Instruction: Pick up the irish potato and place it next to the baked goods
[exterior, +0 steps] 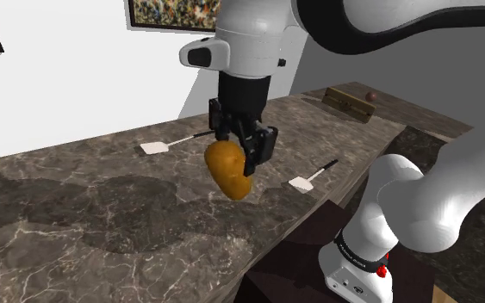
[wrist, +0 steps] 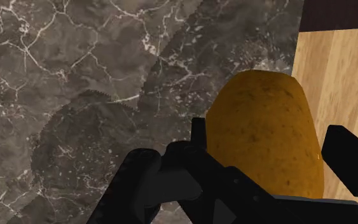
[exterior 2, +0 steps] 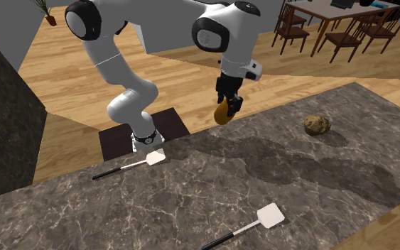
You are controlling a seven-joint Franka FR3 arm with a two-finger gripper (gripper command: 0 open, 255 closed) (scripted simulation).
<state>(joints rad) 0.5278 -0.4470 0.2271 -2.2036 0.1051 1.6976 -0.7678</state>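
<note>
Potato (exterior: 228,174), golden-brown and speckled, hangs clamped between the black fingers of the gripper (exterior: 244,148), lifted clear above the edge of the dark marbled surface (exterior 2: 212,192). A white spatula (exterior 2: 154,160) lies near the stand, and a second spatula (exterior 2: 269,215) lies well apart from it. A lumpy brown baked good (exterior 2: 317,126) sits on the surface toward the second exterior view's right, well apart from the potato.
</note>
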